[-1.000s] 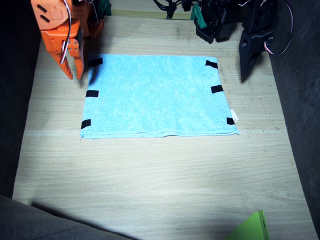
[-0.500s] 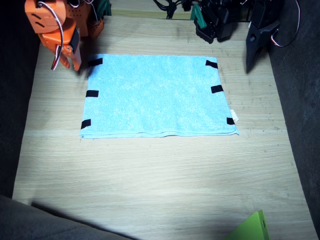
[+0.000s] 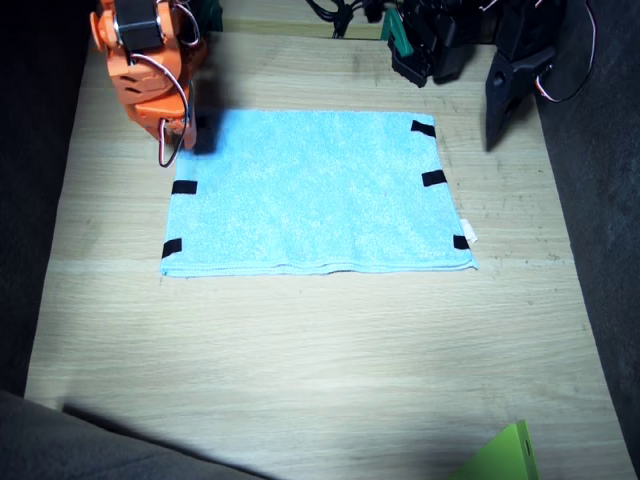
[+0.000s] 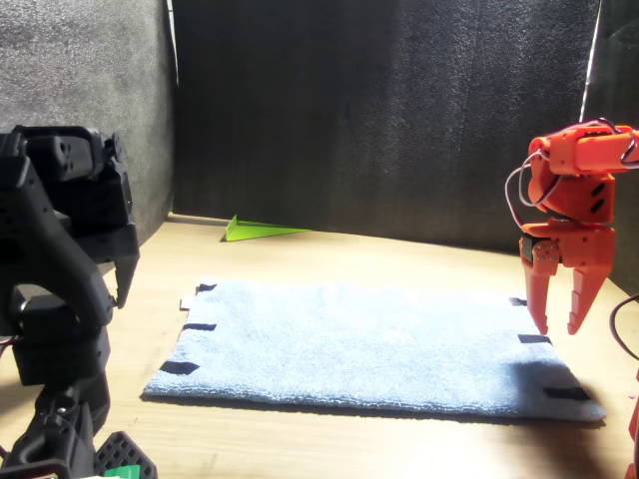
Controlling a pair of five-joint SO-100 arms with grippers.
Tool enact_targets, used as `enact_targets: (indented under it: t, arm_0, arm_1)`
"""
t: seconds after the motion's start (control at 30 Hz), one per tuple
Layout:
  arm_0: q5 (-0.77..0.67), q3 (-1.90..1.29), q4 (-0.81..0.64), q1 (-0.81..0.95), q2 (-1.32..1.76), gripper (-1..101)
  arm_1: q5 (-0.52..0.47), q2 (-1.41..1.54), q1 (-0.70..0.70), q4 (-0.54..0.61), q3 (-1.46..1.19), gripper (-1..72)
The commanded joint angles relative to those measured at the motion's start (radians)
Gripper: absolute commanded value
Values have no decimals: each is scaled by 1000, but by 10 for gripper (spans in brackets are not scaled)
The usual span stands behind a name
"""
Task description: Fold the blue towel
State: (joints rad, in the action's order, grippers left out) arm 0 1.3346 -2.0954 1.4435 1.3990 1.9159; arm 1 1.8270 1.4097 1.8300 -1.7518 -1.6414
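— Fixed view first: where does the blue towel [image 3: 318, 192] lie relative to your grippers?

— It lies flat in the middle of the wooden table [image 3: 300, 350]. My right gripper [image 3: 172, 148], the orange one, hangs over the towel's far corner on its side, tips pointing down above the edge. In the front view its two fingers stand parted, holding nothing, and the tips are clear of the cloth. My left gripper [image 3: 497, 110], the black one, hovers near the opposite far corner, just off the towel's edge. I cannot tell whether its jaws are parted or closed.

— What is the towel like?

— Light turquoise terry cloth, a nubby rectangle lying smooth. Short black tape marks [image 3: 184, 187] run along its two short edges, three on each, and a small white tag [image 3: 468, 236] sticks out at the near corner on my left arm's side. The near long edge shows doubled layers.

— And which way does it run?

— Its long axis runs across the table from one arm to the other. A bright green object [image 3: 500, 458] sits well apart at the table's near corner.
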Motion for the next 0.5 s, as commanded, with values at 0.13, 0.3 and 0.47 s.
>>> enact_targets:
  t: [0.13,0.3,0.47]
  arm_0:
    - [-5,29,-5,0,18,28]
    - [-6,46,-3,-6,32,37]
    - [5,61,6,9,48,38]
  arm_1:
    - [-15,37,14,-3,40,294]
    - [-2,-37,-31,-8,118,297]
    - [2,-106,-58,9,152,283]
